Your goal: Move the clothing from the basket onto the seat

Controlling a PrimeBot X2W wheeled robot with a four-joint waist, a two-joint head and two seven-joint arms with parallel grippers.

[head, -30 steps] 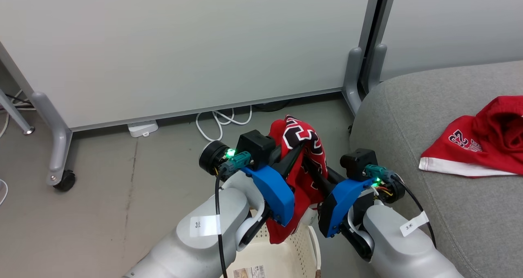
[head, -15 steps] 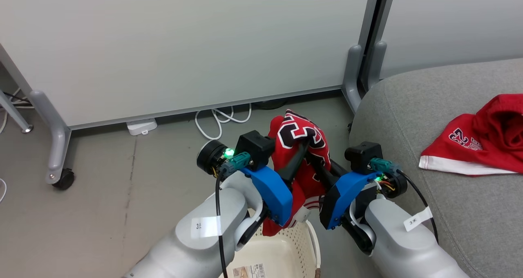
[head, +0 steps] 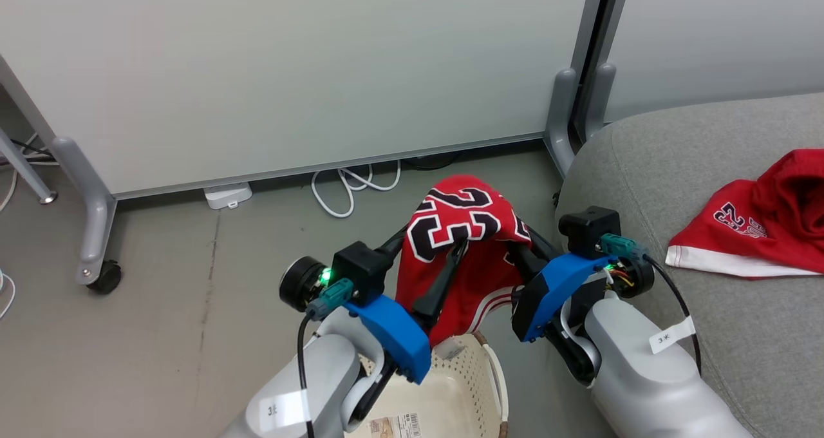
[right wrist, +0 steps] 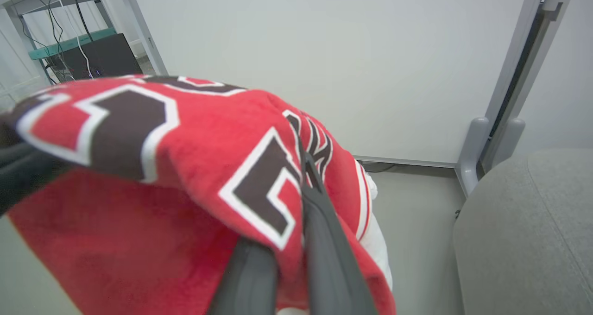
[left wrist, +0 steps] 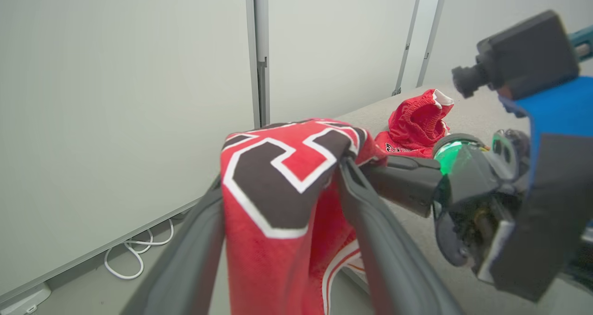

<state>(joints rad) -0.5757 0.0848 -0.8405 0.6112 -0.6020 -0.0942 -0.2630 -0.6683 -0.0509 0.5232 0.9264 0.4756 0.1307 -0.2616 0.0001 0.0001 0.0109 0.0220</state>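
Grey smooth floor [head: 193, 309] was backed by white partition panels [head: 290, 71] on grey metal posts, the panels spanning 9 to 1 o'clock in the head view. White looped cables [head: 351, 190] lay at the panel foot near 12 o'clock. A black caster wheel [head: 106, 276] stood at 9 o'clock.

- Red soft jersey garment [head: 463, 222], white trim, black number 23 edged in white. It was at the centre of the head view, raised off the floor and not on the seat. Its lower edge hung close above the basket's far rim.
- Left gripper [left wrist: 281, 176]. Its long dark fingers stood wide apart. The red cloth was draped over and between them, unpinched.
- Right gripper [right wrist: 299, 185]. Its fingers were pressed together, clamped on a fold of the same garment from the 3 o'clock side.
- Cream-white perforated plastic basket [head: 450, 386], at 6 o'clock below both grippers. A printed paper label [head: 393, 428] showed on its bottom.
- Light grey upholstered seat cushion [head: 644, 167], rounded edge, at 3 o'clock, just beside the right forearm.
- Second red garment [head: 759, 232], white hem, black-and-white lettering. It lay crumpled on the seat toward 3 o'clock, well apart from both grippers.
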